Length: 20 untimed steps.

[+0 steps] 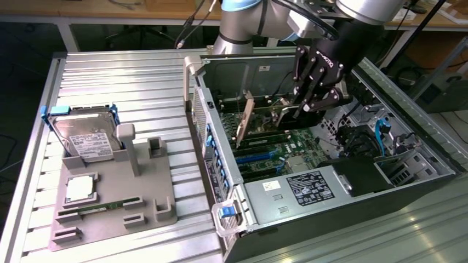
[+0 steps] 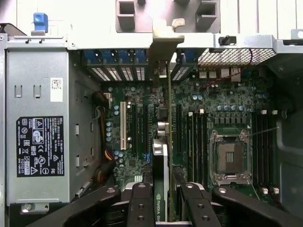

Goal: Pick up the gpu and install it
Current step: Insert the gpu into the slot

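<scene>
Firmly, the gpu [image 2: 160, 165] is pinched btwn the black fingers [image 2: 141, 203] of the gripper [image 2: 165, 201], w/ one finger pressed on each face of the card. The card is held upright, edge-on in the wrist view, inside the open pc case [image 1: 219, 181]. It is held over the motherboard [image 2: 137, 127], and its metal bracket [image 2: 163, 47] is turned toward the case's slotted rear wall. Whether its lower edge is seated in a slot cannot be told. A bare cpu socket [image 2: 229, 158] is seen to one side of the card, and the power supply [image 2: 40, 137] is set at the case's end on the other side.

The case is laid on its side along the table [image 1: 124, 82] edge at the exterior view's right. A grey tray [image 1: 146, 208] is placed near the table's opposite edge. A hard drive [image 1: 87, 137] is propped at the tray's far end, and a memory stick [image 1: 98, 207] is laid near its near end.
</scene>
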Each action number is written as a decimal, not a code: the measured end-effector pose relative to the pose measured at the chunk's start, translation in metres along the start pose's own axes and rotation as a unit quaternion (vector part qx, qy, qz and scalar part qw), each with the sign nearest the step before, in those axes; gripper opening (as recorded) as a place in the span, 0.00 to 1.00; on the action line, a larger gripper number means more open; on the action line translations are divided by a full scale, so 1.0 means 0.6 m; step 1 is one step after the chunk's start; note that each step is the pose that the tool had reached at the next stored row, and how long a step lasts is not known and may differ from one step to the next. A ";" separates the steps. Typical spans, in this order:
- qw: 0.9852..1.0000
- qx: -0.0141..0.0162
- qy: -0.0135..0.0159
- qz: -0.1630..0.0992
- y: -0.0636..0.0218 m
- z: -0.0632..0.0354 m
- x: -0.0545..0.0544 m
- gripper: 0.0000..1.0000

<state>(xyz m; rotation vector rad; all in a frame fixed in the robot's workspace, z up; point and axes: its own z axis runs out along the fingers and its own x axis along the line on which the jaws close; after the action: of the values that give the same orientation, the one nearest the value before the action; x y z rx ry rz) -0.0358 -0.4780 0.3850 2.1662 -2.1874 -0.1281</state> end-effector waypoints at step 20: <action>1.000 0.001 0.000 0.000 -0.001 0.013 -0.013 0.27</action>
<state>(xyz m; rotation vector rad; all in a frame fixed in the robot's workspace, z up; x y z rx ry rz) -0.0359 -0.4703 0.3771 2.1673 -2.1886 -0.1262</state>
